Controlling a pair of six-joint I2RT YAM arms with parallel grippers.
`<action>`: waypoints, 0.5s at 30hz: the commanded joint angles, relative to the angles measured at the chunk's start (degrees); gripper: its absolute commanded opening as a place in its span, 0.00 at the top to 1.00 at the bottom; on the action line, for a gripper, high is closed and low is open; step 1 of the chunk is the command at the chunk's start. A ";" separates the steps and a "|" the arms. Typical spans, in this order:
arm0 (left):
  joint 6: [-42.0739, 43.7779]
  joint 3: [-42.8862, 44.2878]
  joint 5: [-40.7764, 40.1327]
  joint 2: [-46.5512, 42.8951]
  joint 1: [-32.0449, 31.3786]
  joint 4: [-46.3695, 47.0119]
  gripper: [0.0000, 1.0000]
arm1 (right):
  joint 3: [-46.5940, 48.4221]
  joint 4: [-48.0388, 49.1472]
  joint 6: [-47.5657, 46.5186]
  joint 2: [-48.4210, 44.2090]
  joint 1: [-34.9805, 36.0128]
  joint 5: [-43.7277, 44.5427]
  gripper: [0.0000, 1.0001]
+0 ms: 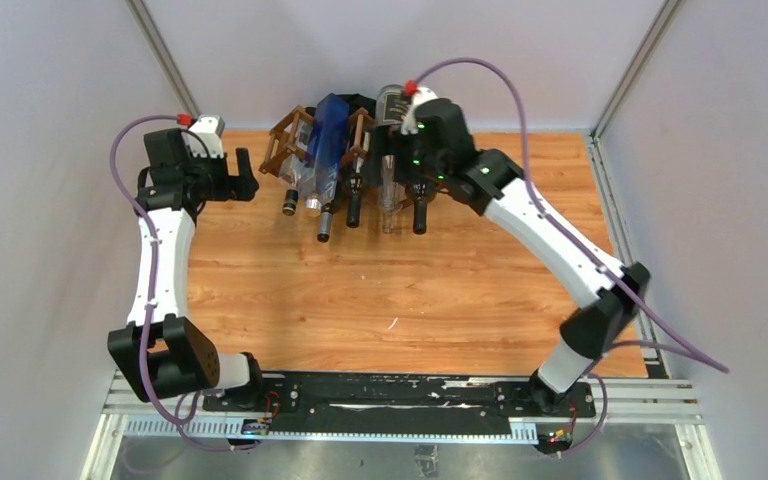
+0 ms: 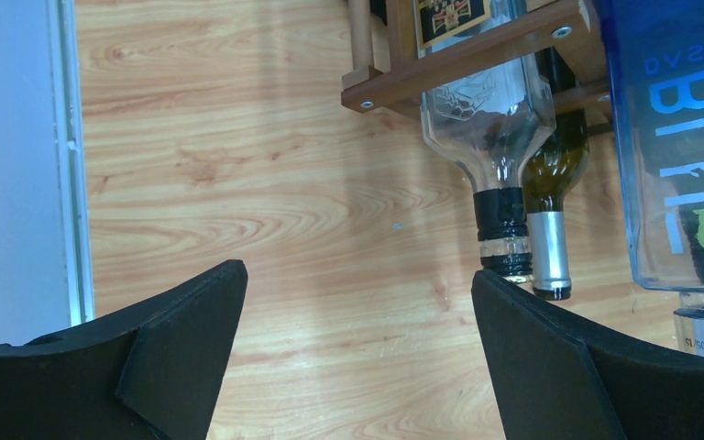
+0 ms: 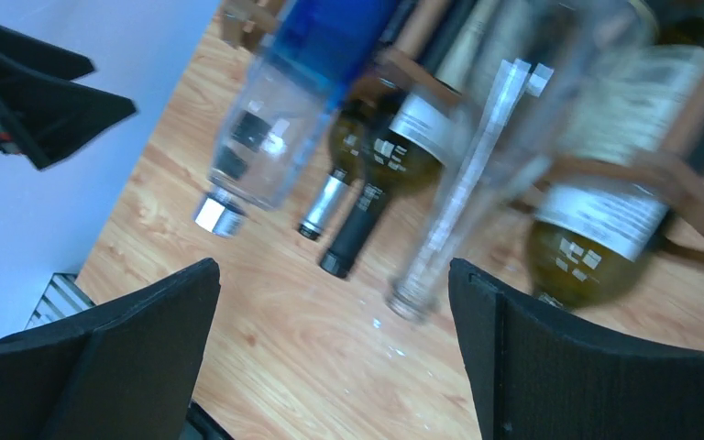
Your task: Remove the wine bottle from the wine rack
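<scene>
The dark brown wine rack point(image 1: 285, 140) stands at the far edge of the table, with several bottles lying in it, necks towards me. Among them are a blue bottle point(image 1: 328, 135), a clear slim bottle point(image 3: 467, 183), a dark wine bottle with a black cap point(image 3: 367, 211) and an olive-green wine bottle with a white label point(image 3: 596, 229). My right gripper point(image 3: 335, 275) hangs open over the necks at the rack's right end point(image 1: 405, 180), holding nothing. Left of the rack, my left gripper point(image 1: 248, 175) is open above bare wood point(image 2: 357, 275), with a rack slat point(image 2: 477, 55) ahead.
White enclosure walls point(image 1: 50, 200) close in the left, far and right sides. A clear bottle with a black collar point(image 2: 500, 137) and a green bottle with a silver cap point(image 2: 548, 247) sit just beyond my left gripper's right finger. The wooden table point(image 1: 390, 290) stretches towards the arm bases.
</scene>
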 commanded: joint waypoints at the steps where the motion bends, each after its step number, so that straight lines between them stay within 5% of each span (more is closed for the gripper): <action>1: 1.47 1.02 0.95 1.12 0.30 -2.25 0.00 | 15.16 -10.87 -0.94 11.59 5.81 1.72 0.00; 7: 1.72 0.37 2.09 0.42 0.35 -1.86 0.00 | 33.26 -17.39 0.71 26.51 8.70 -1.20 0.00; 15: 2.16 -0.41 3.54 0.43 0.30 -1.75 0.00 | 37.83 -14.22 5.00 34.13 8.57 0.10 0.00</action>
